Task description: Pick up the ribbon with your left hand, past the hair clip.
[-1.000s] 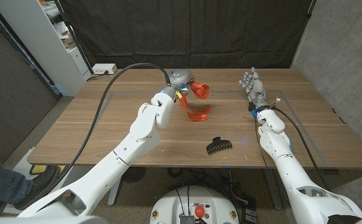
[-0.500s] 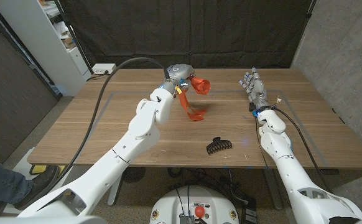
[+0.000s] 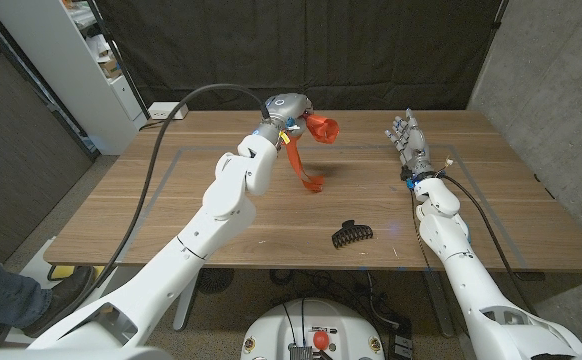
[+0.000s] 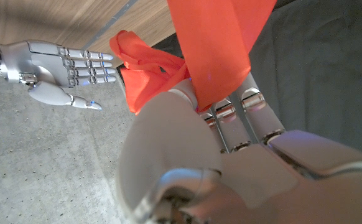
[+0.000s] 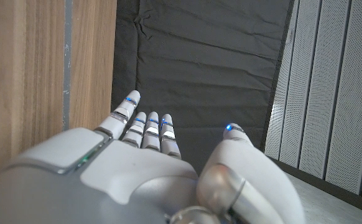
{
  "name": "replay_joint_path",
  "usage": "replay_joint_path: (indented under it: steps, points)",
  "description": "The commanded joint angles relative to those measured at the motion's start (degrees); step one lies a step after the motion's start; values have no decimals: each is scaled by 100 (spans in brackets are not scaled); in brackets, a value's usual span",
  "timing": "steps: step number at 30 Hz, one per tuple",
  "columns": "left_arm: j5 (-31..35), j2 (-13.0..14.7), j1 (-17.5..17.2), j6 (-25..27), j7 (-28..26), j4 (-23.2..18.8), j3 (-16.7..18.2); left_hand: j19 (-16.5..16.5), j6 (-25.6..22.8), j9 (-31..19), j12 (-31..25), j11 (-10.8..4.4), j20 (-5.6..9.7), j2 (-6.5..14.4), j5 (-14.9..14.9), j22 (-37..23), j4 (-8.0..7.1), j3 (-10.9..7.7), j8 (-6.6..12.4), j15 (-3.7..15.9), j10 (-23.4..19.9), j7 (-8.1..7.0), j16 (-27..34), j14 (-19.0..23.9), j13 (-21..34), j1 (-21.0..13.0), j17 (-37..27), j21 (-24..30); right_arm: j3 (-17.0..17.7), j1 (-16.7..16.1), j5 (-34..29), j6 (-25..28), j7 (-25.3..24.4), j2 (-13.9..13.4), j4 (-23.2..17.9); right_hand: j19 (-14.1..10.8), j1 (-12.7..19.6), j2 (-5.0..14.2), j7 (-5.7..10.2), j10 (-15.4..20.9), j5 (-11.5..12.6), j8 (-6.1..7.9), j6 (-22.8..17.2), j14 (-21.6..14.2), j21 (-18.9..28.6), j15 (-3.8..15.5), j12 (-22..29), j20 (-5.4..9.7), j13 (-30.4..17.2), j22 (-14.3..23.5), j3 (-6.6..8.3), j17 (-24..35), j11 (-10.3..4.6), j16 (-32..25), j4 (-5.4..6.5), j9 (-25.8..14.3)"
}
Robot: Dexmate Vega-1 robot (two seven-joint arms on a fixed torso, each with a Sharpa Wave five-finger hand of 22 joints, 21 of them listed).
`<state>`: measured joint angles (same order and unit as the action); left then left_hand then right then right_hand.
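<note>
Left hand (image 3: 289, 112) holds the orange ribbon (image 3: 309, 150) bunched, raised beyond the black hair clip (image 3: 350, 233); its tail hangs limp, possibly brushing the counter (image 3: 511, 200). Soft, light, slippery cloth: grip the bunched part. Right hand (image 3: 406, 140), right of the clip, open-fingered, holding nothing.

The head camera looks down over the counter (image 3: 491, 200) from above; each wrist camera sits close behind its own hand, and the left wrist view shares the right hand (image 4: 56, 65) with it
</note>
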<state>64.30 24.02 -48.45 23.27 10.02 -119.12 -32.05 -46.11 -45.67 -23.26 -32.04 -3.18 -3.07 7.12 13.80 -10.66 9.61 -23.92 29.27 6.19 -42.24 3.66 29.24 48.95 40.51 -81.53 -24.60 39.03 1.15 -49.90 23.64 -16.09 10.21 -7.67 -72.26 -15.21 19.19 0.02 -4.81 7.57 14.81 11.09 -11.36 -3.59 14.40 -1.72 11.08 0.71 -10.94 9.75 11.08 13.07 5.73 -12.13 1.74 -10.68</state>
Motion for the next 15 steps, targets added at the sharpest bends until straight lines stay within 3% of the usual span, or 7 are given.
replay_joint_path:
  steps: [1,15]
  points:
    - [-3,-31,-26,-46,-74,-150,118,60,-13,-24,24,-8,-1,56,23,-7,-12,-47,11,110,-32,-8,-21,39,275,14,-12,58,-7,-99,-2,12,-70,-5,-136,-43,27,60,-4,59,34,36,-78,-53,-21,4,49,17,-9,5,19,-5,-10,-40,-37,-17]
    - [126,-35,-19,-27,-34,-367,205,92,-8,-37,80,-8,-8,70,27,-1,-13,-78,5,87,-54,-7,-66,41,317,39,-26,121,-42,-157,8,16,-95,5,-208,-57,90,102,-4,73,37,41,-99,-65,-48,2,50,19,-9,6,50,-15,-19,-37,-77,-17]
